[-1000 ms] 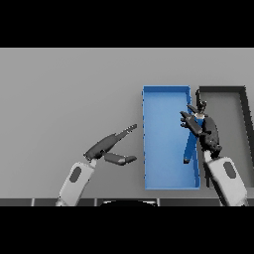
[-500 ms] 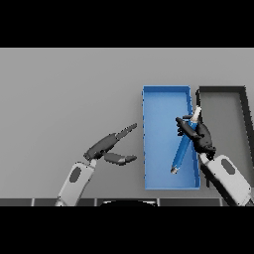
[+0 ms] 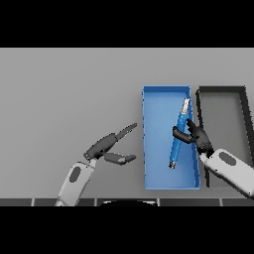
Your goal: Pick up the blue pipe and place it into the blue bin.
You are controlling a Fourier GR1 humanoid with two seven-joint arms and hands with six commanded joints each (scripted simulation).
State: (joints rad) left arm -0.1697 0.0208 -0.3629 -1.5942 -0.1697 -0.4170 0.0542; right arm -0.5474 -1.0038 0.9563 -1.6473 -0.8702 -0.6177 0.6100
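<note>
Holding: nothing; your right robot hand (image 3: 194,135) has let go of blue pipe (image 3: 178,133), fingers open.
Place: in blue bin (image 3: 158,99), pointing 12 o'clock.
Left: draw the hand away.

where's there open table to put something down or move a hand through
Bare table lies left of the blue bin and beyond the left hand. It is crowded inside the bin, where the blue pipe lies by the right hand.

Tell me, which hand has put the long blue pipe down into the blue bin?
The right hand: its fingers have already let the long blue pipe go into the rectangular blue bin. The left hand hangs open beside the bin, holding nothing.
</note>
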